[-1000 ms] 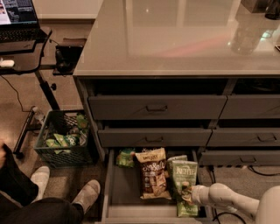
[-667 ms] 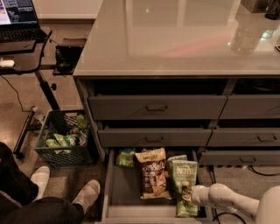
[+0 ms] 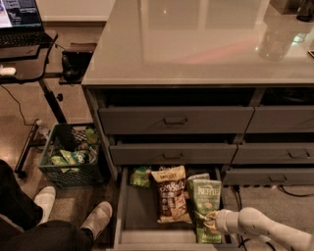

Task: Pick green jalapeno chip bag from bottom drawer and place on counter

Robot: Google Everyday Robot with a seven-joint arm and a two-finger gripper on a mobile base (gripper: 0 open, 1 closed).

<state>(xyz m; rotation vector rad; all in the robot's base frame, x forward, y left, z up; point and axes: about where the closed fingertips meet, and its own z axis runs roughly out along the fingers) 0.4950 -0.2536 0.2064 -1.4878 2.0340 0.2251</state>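
The bottom drawer [image 3: 128,215] stands pulled open below the counter [image 3: 196,44]. A green bag [image 3: 141,176] lies at the drawer's back left, partly under the drawer above. Beside it lie a taller brown-and-cream bag [image 3: 170,194] and the green jalapeno chip bag with a white "Kettle" label [image 3: 206,203]. My gripper [image 3: 213,221] reaches in from the lower right on a white arm. It rests over the lower part of the Kettle bag.
Closed grey drawers with bar handles [image 3: 175,120] sit above the open one. A green crate [image 3: 68,158] with green bags stands on the floor at left. A person's legs and shoes [image 3: 97,219] are at the lower left. A desk with a laptop [image 3: 19,14] is at the upper left.
The gripper has edged slightly to the left over the Kettle bag. The bags have not visibly moved.
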